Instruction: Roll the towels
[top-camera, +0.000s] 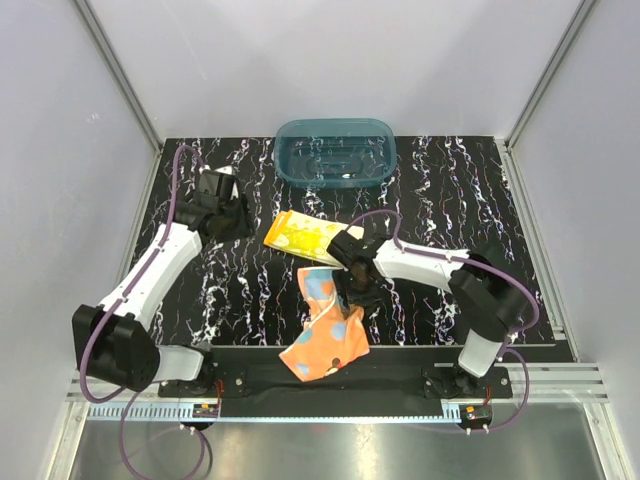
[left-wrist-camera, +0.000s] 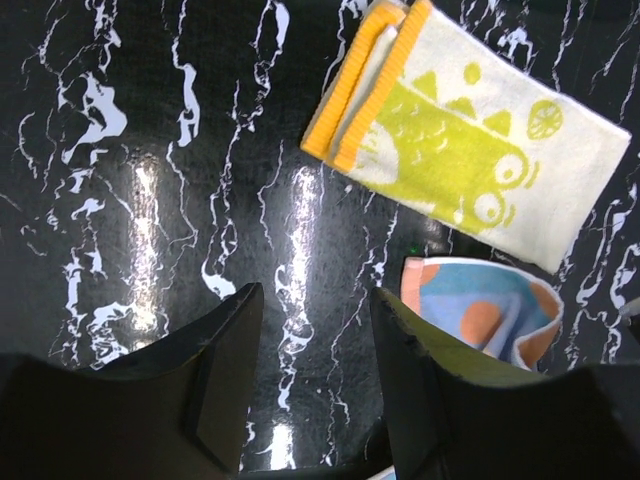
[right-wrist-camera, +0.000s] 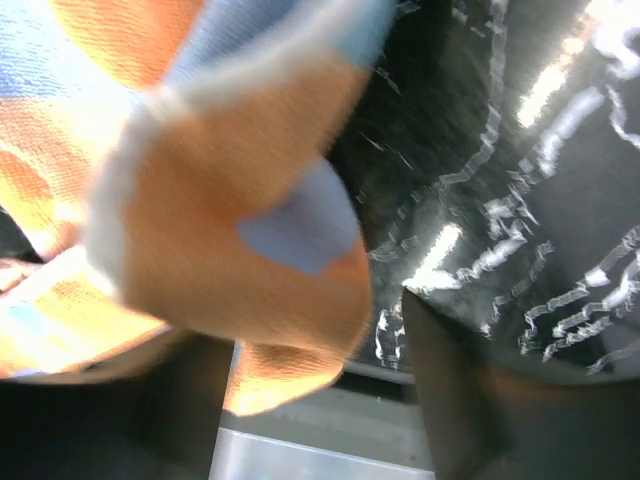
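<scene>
The yellow towel (top-camera: 305, 237) lies folded flat at mid-table; the left wrist view shows its green print and orange border (left-wrist-camera: 470, 150). The orange towel (top-camera: 325, 345) is crumpled, its near part reaching the table's front edge; a corner shows in the left wrist view (left-wrist-camera: 490, 310). My right gripper (top-camera: 352, 290) sits over its far end. In the right wrist view the jaws (right-wrist-camera: 315, 330) stand apart and the blurred orange towel (right-wrist-camera: 220, 230) bulges close before the left finger. My left gripper (top-camera: 222, 205) is open and empty (left-wrist-camera: 315, 300) above bare table, left of the yellow towel.
A teal translucent tub (top-camera: 335, 152) stands at the back centre. The black marbled tabletop (top-camera: 440, 180) ends at a metal rail (top-camera: 400, 385) along the front. Grey walls enclose the left, right and back.
</scene>
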